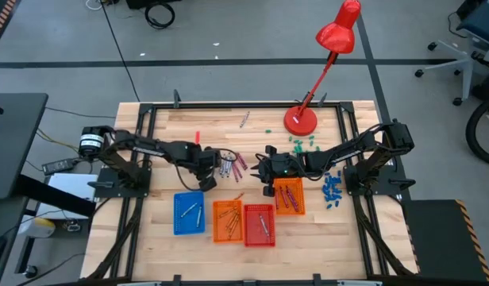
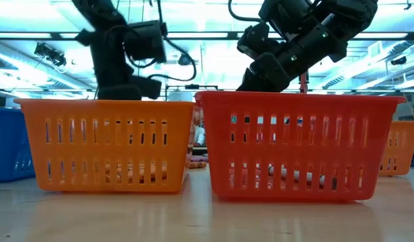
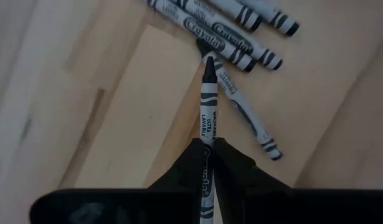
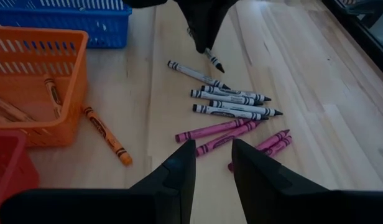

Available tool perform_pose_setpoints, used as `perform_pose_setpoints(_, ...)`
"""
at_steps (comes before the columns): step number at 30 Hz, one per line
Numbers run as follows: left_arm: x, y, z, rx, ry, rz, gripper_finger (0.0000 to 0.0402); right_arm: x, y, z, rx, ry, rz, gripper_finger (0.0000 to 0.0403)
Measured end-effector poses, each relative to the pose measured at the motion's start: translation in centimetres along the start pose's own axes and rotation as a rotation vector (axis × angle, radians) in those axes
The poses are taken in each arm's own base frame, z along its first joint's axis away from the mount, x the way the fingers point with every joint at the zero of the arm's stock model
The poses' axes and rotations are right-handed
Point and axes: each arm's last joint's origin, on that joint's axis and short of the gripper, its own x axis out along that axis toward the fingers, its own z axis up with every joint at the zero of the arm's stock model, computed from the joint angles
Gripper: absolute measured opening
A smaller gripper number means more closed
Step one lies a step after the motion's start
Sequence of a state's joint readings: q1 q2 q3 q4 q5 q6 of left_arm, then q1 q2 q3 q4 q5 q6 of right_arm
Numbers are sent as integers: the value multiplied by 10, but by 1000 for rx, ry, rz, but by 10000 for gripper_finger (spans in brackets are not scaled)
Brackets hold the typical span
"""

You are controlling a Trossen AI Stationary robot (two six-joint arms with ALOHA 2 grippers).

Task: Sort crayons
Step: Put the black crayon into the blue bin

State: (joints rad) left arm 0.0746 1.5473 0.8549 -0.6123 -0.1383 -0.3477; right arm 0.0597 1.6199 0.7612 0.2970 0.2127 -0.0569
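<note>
Several grey-white crayons and magenta crayons lie loose on the wooden table between the two arms. An orange crayon lies beside an orange tray. My left gripper, also seen in the high view, points steeply down over the grey-white pile and is shut on one grey-white crayon. My right gripper hovers open, slanting down over the magenta crayons, with nothing between its fingers. In the high view my right gripper sits just right of the pile. My left gripper pinches the grey-white crayon between its two fingers around its rear half. The fingers come from above, and the crayon lies along them. Its pointed tip sticks out below the fingertips, clear of the table and above the other grey-white crayons.
Near the front stand a blue tray, an orange tray and a red tray; a second orange tray stands under my right arm. All hold crayons. A red desk lamp, teal bits and blue bits lie to the right.
</note>
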Motion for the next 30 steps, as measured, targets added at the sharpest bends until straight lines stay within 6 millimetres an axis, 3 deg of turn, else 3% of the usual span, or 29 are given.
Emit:
perform_pose_setpoints(8,-56,-19,11,18,-86,4,31,0,0,0,1,-3,-4,110)
perform_pose_setpoints(14,-95,-45,-14,-85,-179,-100,31,0,0,-1,-3,14,-3,110)
perform_pose_setpoints(22,-105,-73,-58,-278,-120,-141,31,0,0,0,0,2,-2,110)
perform_pose_setpoints(30,-113,-93,-84,-418,-88,-175,32,-1,4,0,4,2,8,110)
